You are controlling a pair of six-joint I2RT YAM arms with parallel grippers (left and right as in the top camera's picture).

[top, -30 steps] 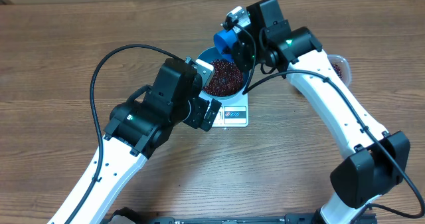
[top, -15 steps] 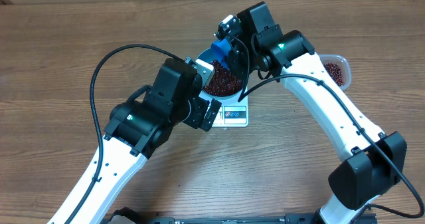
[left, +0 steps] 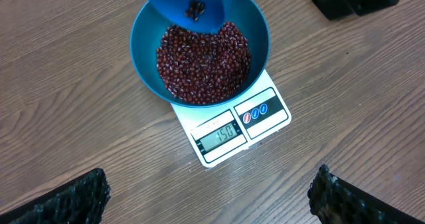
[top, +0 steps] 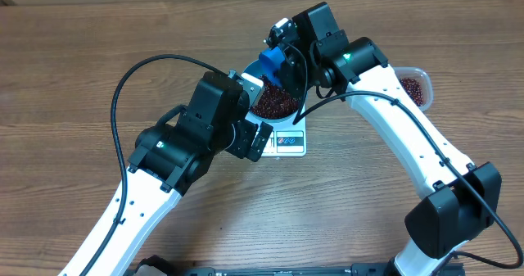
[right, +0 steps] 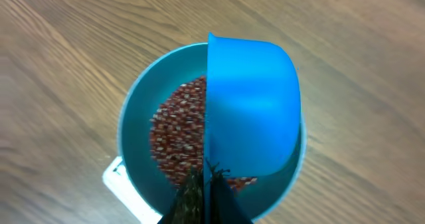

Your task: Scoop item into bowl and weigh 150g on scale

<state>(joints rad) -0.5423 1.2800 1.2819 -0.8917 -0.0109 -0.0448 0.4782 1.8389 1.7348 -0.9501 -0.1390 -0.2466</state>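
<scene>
Your right arm is reaching from the lower right of the overhead frame up and left to the upper centre. There your right gripper (top: 284, 61) is clamping the handle of the blue scoop (right: 252, 111). The scoop is hanging tilted over the far side of the blue bowl (left: 142, 48), and a few beans are showing at its lip.

Your left arm is rising from the lower left and bending at the elbow, with a black cable (top: 123, 79) looping above it. Your left gripper (top: 257, 140) is hovering wide open and empty, above the left edge of the scale (left: 234, 126). Its fingers (left: 73, 201) are sitting in the bottom corners of the left wrist view.

The red-brown beans (left: 202, 61) are lying heaped in the bowl, which is sitting on the white scale. Its display appears to be reading 150.

Everything is resting on a wood-grain table (top: 65, 79). A clear tub (top: 415, 86) holding more beans is standing at the upper right.
</scene>
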